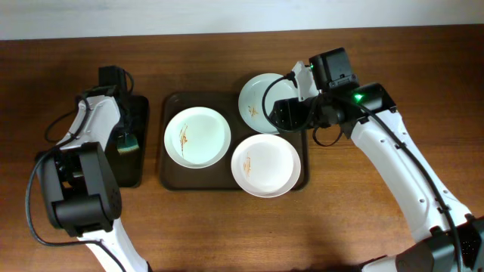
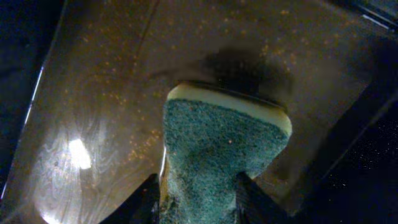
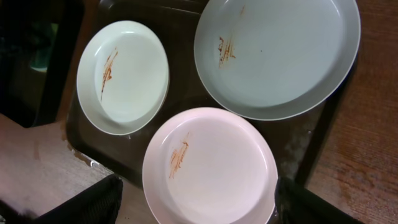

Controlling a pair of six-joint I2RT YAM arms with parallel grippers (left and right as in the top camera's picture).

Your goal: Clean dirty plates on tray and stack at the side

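Note:
The brown tray (image 1: 236,183) holds three plates, each with an orange-brown smear. A white plate (image 1: 197,136) lies at the left, a second white plate (image 1: 265,165) at the front right, and a pale blue-green plate (image 1: 257,97) at the back right. My right gripper (image 1: 291,113) is open and empty, hovering over the blue-green plate's edge. The right wrist view shows the left plate (image 3: 123,78), the blue-green plate (image 3: 277,56) and the front plate (image 3: 211,165) between my spread fingers (image 3: 196,202). My left gripper (image 1: 127,130) is closing on a green and yellow sponge (image 2: 217,143).
A narrow black tray (image 1: 138,170) stands left of the brown tray, with the sponge (image 1: 127,142) and left gripper (image 2: 199,199) over it. Its wet speckled floor (image 2: 106,93) fills the left wrist view. Bare wooden table (image 1: 363,227) lies to the right and front.

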